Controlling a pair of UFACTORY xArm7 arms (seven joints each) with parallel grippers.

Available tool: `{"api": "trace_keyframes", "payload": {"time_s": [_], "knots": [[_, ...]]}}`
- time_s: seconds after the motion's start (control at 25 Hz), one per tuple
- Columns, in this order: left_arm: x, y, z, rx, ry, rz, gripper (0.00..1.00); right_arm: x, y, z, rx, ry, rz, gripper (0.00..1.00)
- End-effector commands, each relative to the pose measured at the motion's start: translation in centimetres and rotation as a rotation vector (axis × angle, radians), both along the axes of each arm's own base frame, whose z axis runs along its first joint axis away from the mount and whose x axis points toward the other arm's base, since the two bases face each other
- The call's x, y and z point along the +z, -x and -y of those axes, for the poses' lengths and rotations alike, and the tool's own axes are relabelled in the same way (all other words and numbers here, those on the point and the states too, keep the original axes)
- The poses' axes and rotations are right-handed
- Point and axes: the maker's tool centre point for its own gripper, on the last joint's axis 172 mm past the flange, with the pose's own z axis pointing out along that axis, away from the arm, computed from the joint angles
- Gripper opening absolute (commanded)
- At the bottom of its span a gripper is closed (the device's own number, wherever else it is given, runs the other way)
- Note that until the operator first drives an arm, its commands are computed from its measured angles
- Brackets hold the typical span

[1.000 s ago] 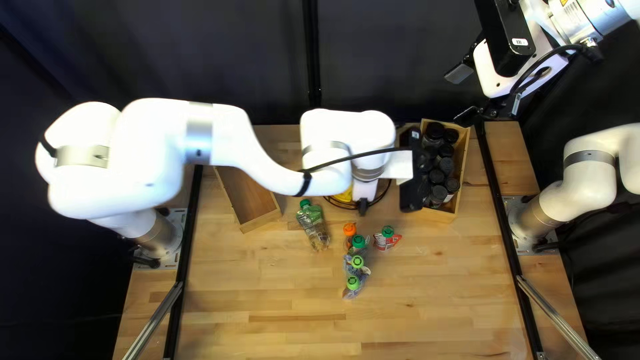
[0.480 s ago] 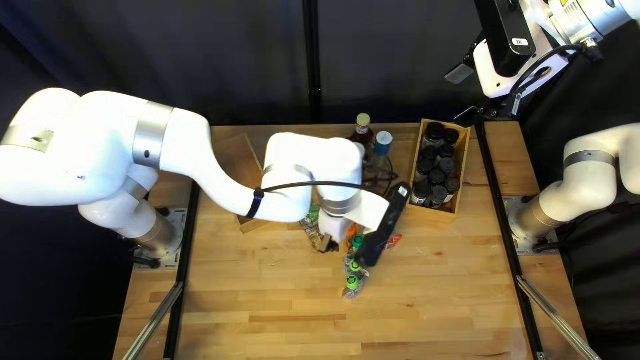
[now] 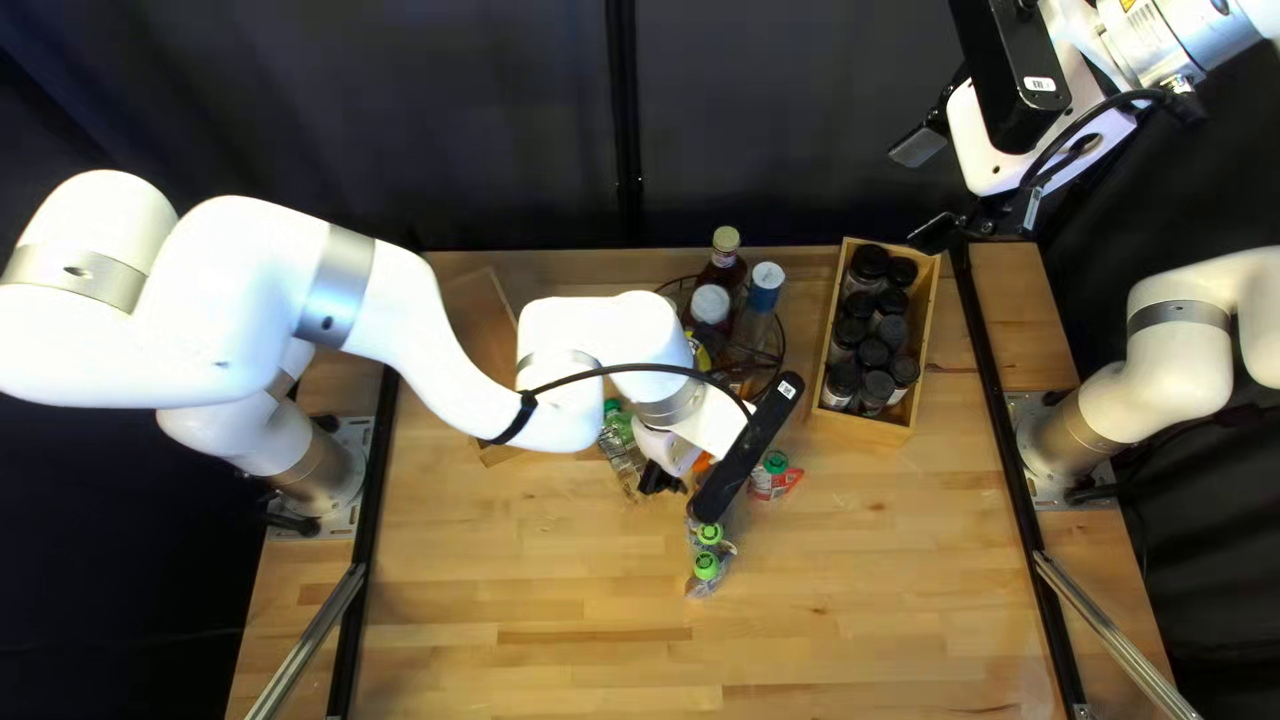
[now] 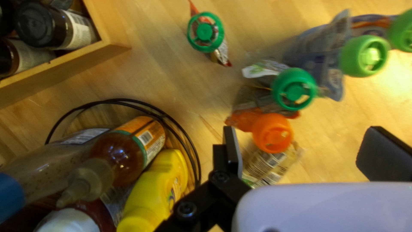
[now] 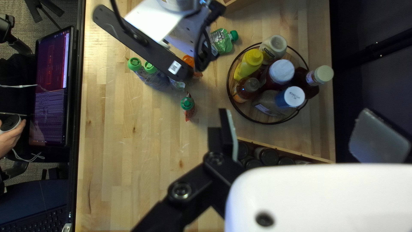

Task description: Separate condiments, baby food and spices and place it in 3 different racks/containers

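Hovering to the near left of the wire rack point(image 5: 266, 123), the left gripper point(image 3: 663, 476) has its fingers spread wide, with the orange-capped pouch point(image 4: 272, 133) lying ahead of one of them; whether they touch, I can't tell. Up beyond the right of the rack, the right gripper point(image 3: 930, 187) also holds its fingers wide apart.

Inside the rack stand the condiments, among them a yellow bottle point(image 5: 249, 64) and a blue-capped bottle point(image 5: 283, 103). Spice jars point(image 3: 891, 331) fill the wooden box point(image 3: 860, 428) just right of the rack. Left of it, another wooden box point(image 3: 476, 300) sits partly behind the left arm.

The baby food pouches lie on the table point(image 3: 827, 587), nearer its near edge than the rack: a red one point(image 3: 774, 479) with a green cap, light-green-capped pouches point(image 3: 707, 568) farther out, and a large green pouch point(image 5: 221, 41) to the rack's near left.
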Motion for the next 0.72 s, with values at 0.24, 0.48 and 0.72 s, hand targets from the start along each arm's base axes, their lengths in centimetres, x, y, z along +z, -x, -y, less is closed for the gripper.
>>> {"api": "trace_keyframes", "payload": {"time_s": [0.24, 0.48, 0.72], "knots": [[-1.0, 0.0, 0.0, 0.008, -0.004, 0.006, 0.0, 0.0, 0.0, 0.0, 0.0, 0.0, 0.0, 1.0], [2.5, 1.7, 0.9, 0.017, -0.006, -0.013, 0.08, 0.0, 0.0, 0.0, 0.0, 0.0, 0.0, 1.0], [6.5, 6.2, 0.3, 0.076, -0.035, -0.057, 0.0, 0.0, 0.0, 0.0, 0.0, 0.0, 0.0, 1.0]]}}
